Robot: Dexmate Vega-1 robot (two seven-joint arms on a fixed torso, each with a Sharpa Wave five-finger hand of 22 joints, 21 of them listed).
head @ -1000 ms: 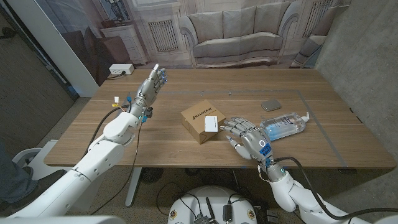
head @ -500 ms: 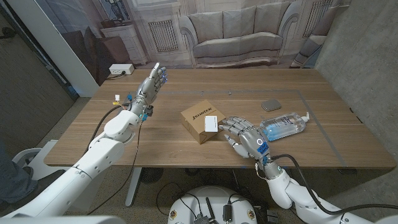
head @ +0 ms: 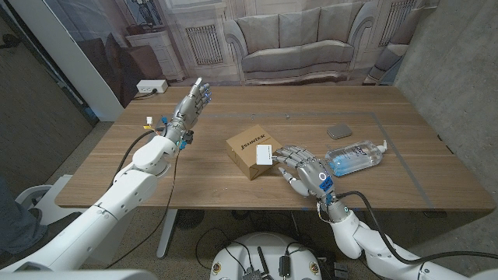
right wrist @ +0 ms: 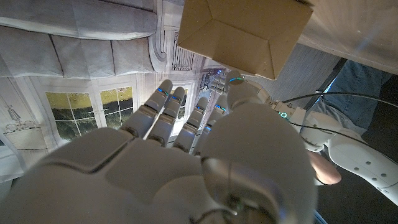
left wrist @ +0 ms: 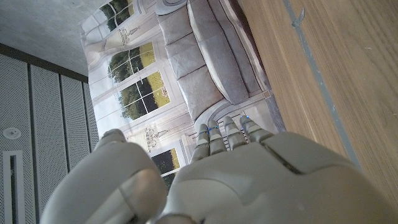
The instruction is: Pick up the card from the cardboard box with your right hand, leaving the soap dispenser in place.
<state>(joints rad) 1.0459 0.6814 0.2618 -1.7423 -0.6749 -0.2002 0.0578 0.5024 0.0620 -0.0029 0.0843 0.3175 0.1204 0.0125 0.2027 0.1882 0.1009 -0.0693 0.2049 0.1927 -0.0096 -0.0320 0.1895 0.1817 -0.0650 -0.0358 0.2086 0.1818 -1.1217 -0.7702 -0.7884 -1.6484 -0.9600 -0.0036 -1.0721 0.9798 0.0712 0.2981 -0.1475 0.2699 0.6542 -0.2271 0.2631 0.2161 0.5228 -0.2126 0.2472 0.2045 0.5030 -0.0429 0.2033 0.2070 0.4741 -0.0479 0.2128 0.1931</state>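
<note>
A small cardboard box [head: 250, 152] lies in the middle of the wooden table, with a white card [head: 264, 154] on its near right corner. My right hand [head: 304, 172] hovers just right of the box, fingers spread toward the card, holding nothing. The right wrist view looks past the fingers [right wrist: 163, 112] at the cardboard box [right wrist: 246, 32]. A clear soap dispenser [head: 357, 154] lies on its side to the right of that hand. My left hand [head: 189, 107] is raised over the far left of the table, fingers straight and empty; its back [left wrist: 249, 180] shows in the left wrist view.
A small grey flat object [head: 340, 131] lies beyond the soap dispenser. A thin taped line [head: 405, 159] marks out the table's right part. Bare wood lies in front of the box and between the two arms.
My right hand has crept slightly left toward the box and card. The left hand has barely moved.
</note>
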